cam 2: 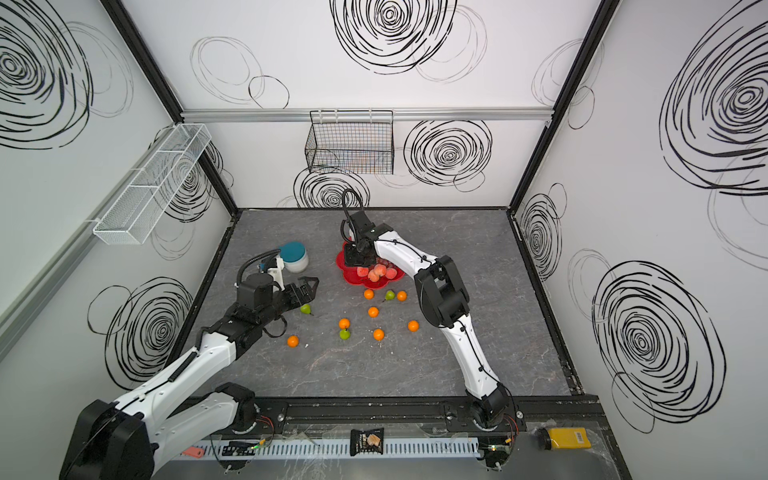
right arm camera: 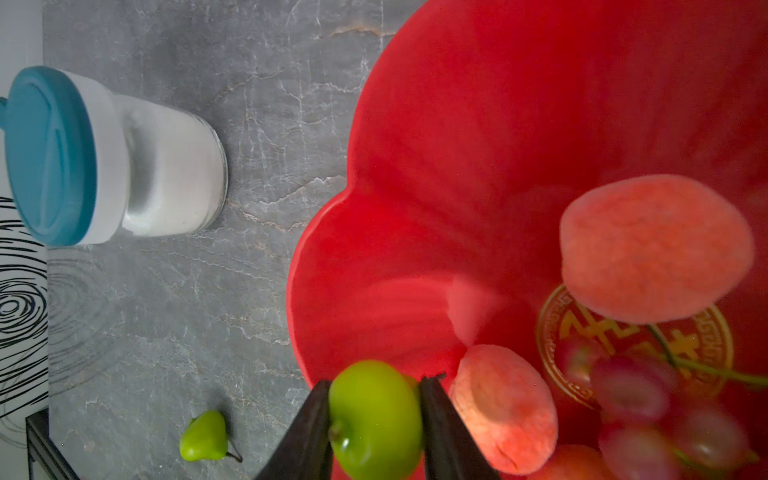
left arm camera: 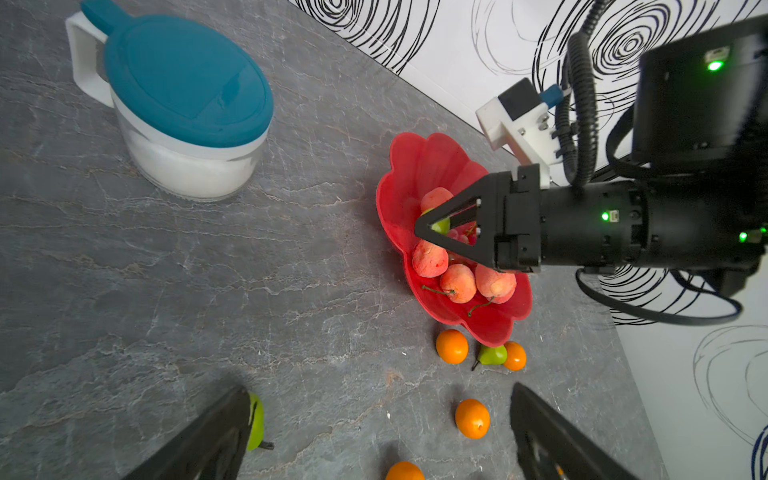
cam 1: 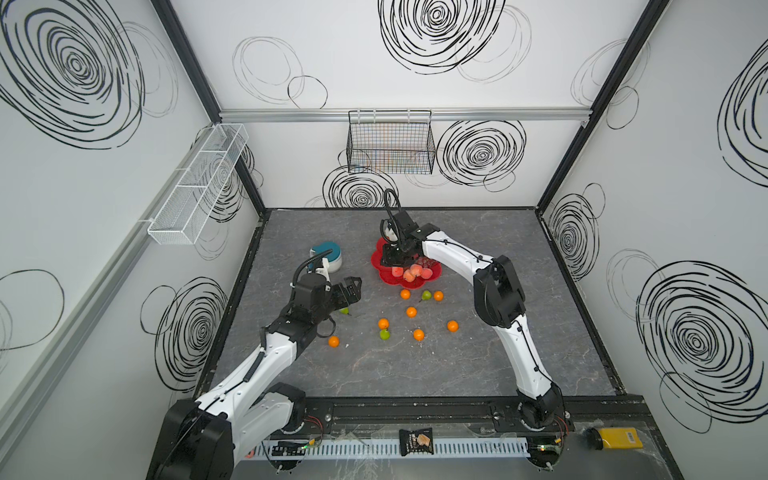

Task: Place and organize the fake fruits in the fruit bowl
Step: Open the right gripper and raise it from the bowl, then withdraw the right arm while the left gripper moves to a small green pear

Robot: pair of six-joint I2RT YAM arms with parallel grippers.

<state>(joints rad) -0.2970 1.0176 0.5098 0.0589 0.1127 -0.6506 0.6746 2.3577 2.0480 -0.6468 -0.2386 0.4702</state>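
The red scalloped fruit bowl (cam 1: 409, 285) (cam 2: 374, 283) sits mid-table, holding several pink peaches (cam 1: 411, 273) (left arm camera: 457, 282) and a grape bunch (right arm camera: 648, 395) near its gold emblem. My right gripper (cam 1: 390, 259) (right arm camera: 377, 380) hangs over the bowl's left part, opening around a green pear (right arm camera: 374, 419) (left arm camera: 440, 225). Left of the bowl my left gripper (cam 1: 353, 287) (left arm camera: 380, 388) hovers open and empty. Several oranges (cam 1: 411, 311) and pears (cam 1: 385, 334) lie on the table in front of the bowl. One pear (left arm camera: 257, 422) lies beside a left finger.
A white mug with a teal lid (cam 1: 330, 255) (left arm camera: 187, 95) stands left of the bowl, behind the left gripper. Wire baskets (cam 1: 390, 143) hang on the back and left walls. A snack packet (cam 1: 416, 441) and a yellow bottle (cam 1: 615, 438) lie on the front rail.
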